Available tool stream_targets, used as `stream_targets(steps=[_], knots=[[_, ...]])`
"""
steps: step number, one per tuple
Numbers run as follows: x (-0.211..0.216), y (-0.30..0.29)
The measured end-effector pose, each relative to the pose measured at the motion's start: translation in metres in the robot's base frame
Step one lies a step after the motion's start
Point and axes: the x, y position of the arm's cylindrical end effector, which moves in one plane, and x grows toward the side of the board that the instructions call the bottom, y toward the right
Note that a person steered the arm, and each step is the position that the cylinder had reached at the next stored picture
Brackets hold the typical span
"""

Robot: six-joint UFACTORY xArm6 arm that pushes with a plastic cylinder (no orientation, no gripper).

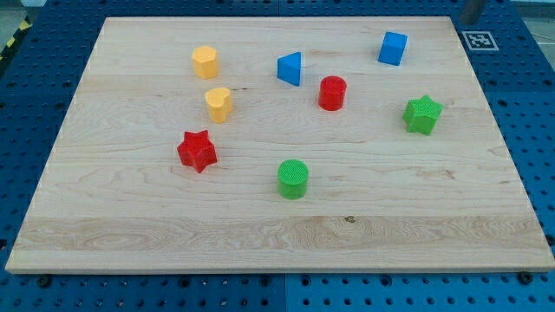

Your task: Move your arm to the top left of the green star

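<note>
The green star [422,114] lies on the wooden board [277,234] near its right side. A blurred grey piece of my rod shows at the view's top edge, and my tip [470,20] is just past the board's top right corner, above and to the right of the green star. The blue cube [392,48] lies up and to the left of the star, between the star and the board's top edge. The red cylinder [332,93] lies to the star's left.
A blue triangle [290,68] lies left of the red cylinder. A yellow hexagon [205,62] and a yellow rounded block [218,104] lie at the upper left. A red star [197,151] and a green cylinder [293,178] lie lower down. A black-and-white marker [479,40] sits beside the top right corner.
</note>
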Motion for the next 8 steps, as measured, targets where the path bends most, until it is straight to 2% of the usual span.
stream_targets(steps=[1, 2, 5, 7, 8], knots=[[0.005, -0.011], [0.037, -0.012], [0.055, -0.031], [0.110, -0.059], [0.132, -0.100]])
